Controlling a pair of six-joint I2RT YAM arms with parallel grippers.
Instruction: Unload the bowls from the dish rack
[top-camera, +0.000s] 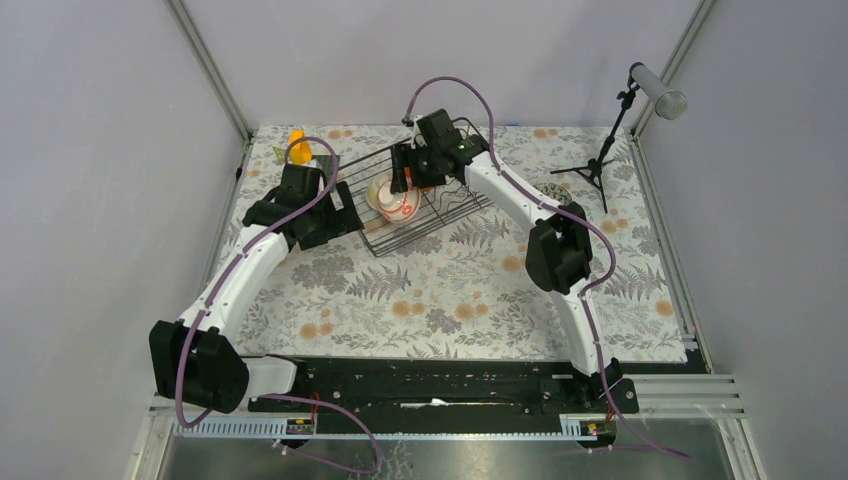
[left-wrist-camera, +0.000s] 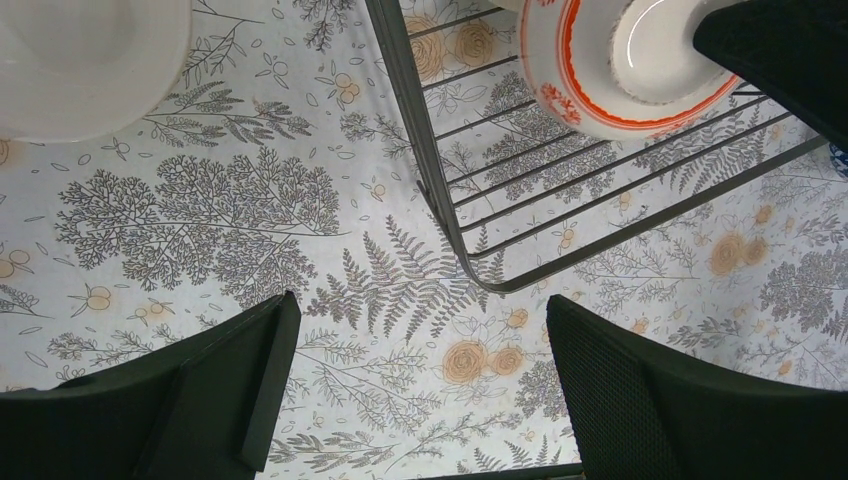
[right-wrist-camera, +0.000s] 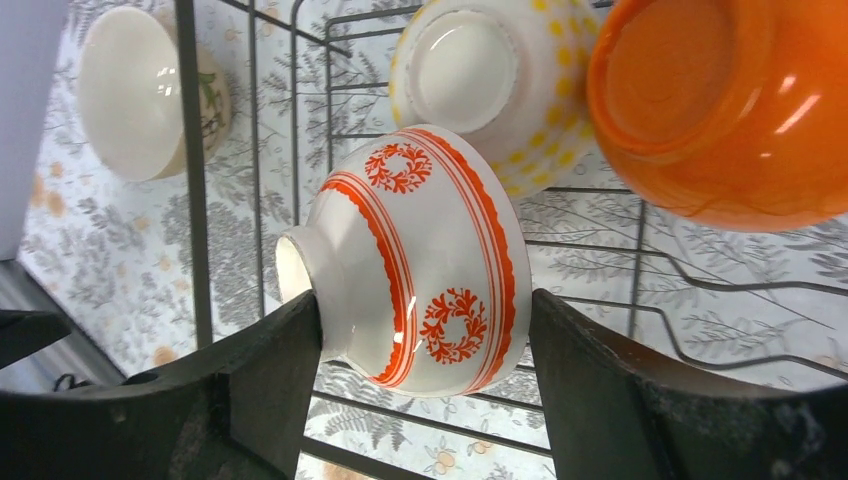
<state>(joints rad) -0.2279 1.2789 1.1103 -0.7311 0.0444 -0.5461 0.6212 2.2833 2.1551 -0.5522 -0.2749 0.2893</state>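
The dish rack (top-camera: 440, 215), a dark wire basket, stands at the back middle of the table. My right gripper (top-camera: 412, 178) reaches into it and is shut on a white bowl with red pattern (right-wrist-camera: 430, 260). That bowl lies on its side over the rack's wires, with one finger at its foot and the other at its rim. An orange bowl (right-wrist-camera: 720, 110) and a white bowl with yellow dots (right-wrist-camera: 480, 80) sit behind it in the rack. My left gripper (left-wrist-camera: 420, 400) is open and empty over the tablecloth beside the rack's corner (left-wrist-camera: 450, 230).
A cream bowl (right-wrist-camera: 140, 95) sits on the table outside the rack; it also shows in the left wrist view (left-wrist-camera: 80, 60). An orange-yellow object (top-camera: 298, 148) stands at the back left. A microphone stand (top-camera: 605, 140) stands at the back right.
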